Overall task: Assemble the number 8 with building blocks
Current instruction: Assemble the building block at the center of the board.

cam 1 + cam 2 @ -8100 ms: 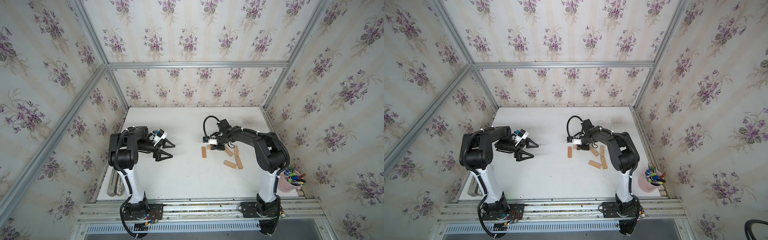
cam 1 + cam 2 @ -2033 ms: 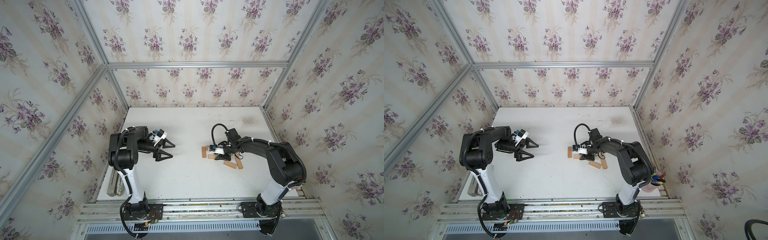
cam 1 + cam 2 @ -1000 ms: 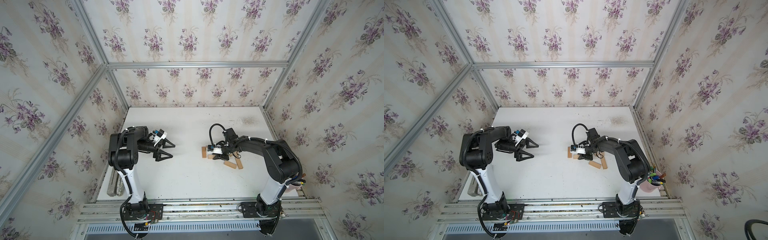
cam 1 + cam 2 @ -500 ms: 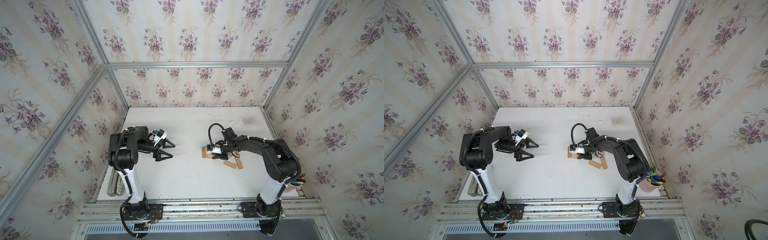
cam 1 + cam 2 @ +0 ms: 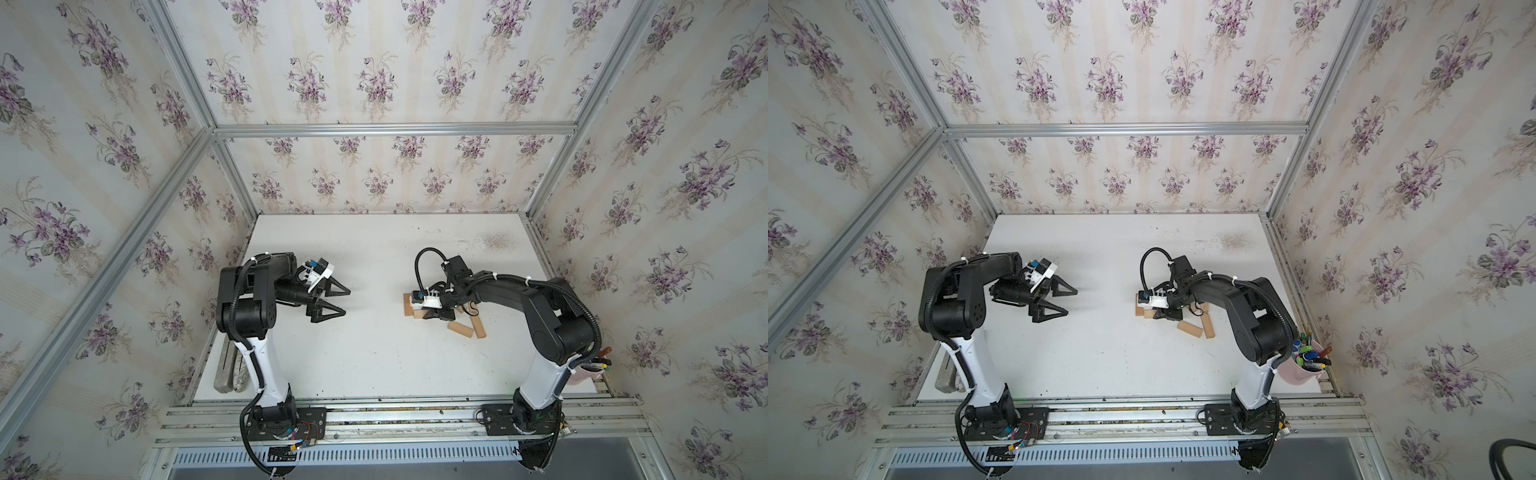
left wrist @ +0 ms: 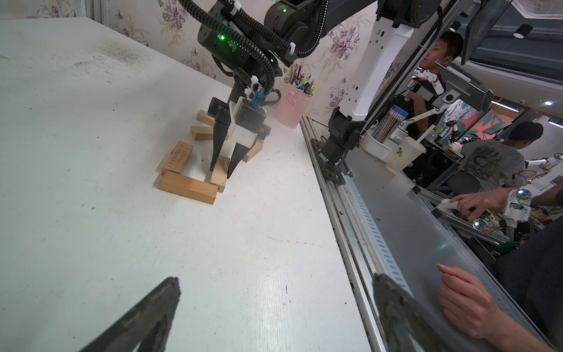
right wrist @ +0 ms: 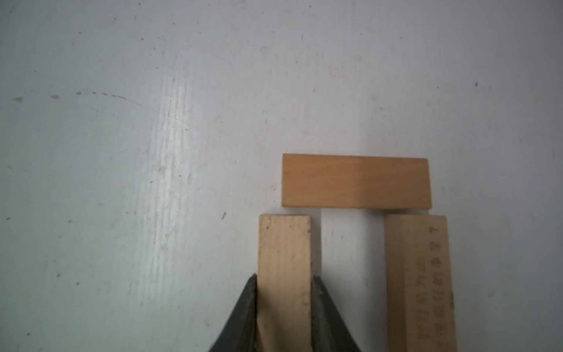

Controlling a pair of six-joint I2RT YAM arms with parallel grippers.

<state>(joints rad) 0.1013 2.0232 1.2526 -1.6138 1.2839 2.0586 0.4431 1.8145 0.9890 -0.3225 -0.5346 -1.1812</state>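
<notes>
Three building blocks (image 7: 356,181) form a U — right gripper (image 7: 285,277) clamps the near bar (image 7: 285,243); left gripper (image 5: 347,302) spread wide, empty.

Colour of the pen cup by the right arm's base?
The pen cup is pink; clearest in the left wrist view.

A: What colours are showing?
B: The blocks (image 7: 356,181) are showing tan; the pale block (image 7: 285,250) is looking creamier; the printed block (image 7: 426,283) is carrying faint marks. The table (image 5: 374,353) is looking white.
A: And around?
B: The walls (image 5: 374,62) are wearing cream stripes with purple flowers; the cup (image 6: 291,109) is showing pink.
</notes>
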